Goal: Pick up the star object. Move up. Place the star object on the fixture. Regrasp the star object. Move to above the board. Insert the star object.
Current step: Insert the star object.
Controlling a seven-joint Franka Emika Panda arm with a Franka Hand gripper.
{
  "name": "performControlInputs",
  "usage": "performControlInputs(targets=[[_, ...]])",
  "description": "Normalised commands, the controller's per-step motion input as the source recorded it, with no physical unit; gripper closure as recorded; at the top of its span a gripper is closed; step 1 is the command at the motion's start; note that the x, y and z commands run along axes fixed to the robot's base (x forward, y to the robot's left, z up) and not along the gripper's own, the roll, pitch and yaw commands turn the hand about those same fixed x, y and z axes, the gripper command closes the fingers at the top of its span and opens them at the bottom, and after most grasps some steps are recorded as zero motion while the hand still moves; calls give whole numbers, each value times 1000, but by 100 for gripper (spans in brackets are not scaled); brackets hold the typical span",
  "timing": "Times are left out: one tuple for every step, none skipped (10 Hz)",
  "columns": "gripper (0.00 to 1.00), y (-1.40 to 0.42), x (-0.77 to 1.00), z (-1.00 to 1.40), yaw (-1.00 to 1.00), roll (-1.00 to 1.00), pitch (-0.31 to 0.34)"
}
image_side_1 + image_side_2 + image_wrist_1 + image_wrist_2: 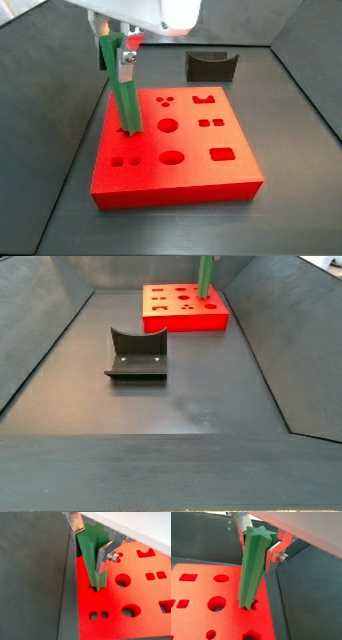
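Dark grey floor (287, 200), nothing loose on it. Gripper (118, 52) clamped on star object (126, 105), held upright, tip at the mouth of a hole near the left edge of board (187, 170). Fixture (210, 66) vacated behind. Probably only seating and release left.

Bright green star object (123, 100). Red-orange board (187, 165); dark grey-black fixture (136, 354). Silver hand (93, 543) fingers, dark grey floor (187, 396).

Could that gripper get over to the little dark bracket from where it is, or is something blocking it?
Probably not yet. The gripper stands above the red board, its jaws shut on the green star object, whose lower end sits at the mouth of a hole. The fixture stands apart on open floor, nothing around it.
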Motion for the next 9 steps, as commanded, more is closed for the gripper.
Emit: performControlInputs(targets=[[100, 0, -540, -6, 114, 0, -36], [100, 0, -334, -17, 77, 0, -53], [100, 0, -111, -51, 114, 0, -36], [100, 0, -11, -23, 74, 0, -39], [100, 0, 0, -54, 26, 0, 0], [100, 49, 0, -143, 123, 0, 0], [100, 91, 0, -166, 214, 0, 14], [100, 109, 0, -189, 289, 31, 24], [100, 103, 0, -146, 274, 9, 9]])
